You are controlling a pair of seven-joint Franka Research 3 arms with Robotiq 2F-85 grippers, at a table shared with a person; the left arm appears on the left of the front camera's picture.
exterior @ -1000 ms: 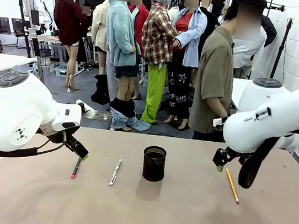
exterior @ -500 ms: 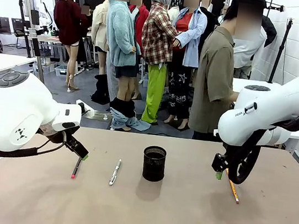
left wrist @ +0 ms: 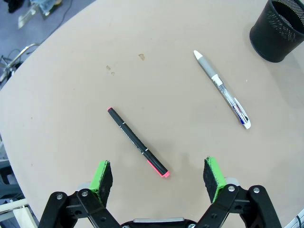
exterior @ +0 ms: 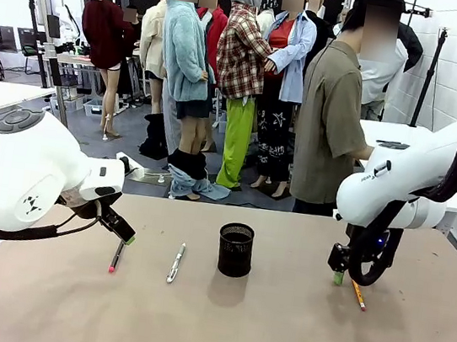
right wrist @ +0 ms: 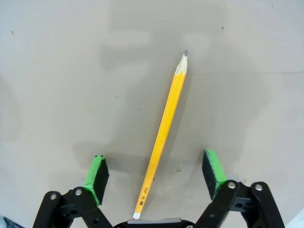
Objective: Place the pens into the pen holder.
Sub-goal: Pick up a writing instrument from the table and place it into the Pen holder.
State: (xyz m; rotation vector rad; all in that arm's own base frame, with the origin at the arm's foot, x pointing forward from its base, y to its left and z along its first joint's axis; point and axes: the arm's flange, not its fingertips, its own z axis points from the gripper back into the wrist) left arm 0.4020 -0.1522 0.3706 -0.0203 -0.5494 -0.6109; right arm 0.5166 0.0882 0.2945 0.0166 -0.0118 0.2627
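Straddles the yellow pencil (right wrist: 171, 114) at lower centre with right claw (right wrist: 153, 164) spread wide. Hangs above the dark pink-tipped pen (left wrist: 135, 141) with left claw (left wrist: 157, 172) wide too, mesh pen holder (left wrist: 280, 28) at upper right.

The pencil (right wrist: 164, 128) is orange-yellow, marker (left wrist: 137, 142) pink-tipped black, pen (left wrist: 222, 89) silver-white, holder (exterior: 235, 250) black mesh.
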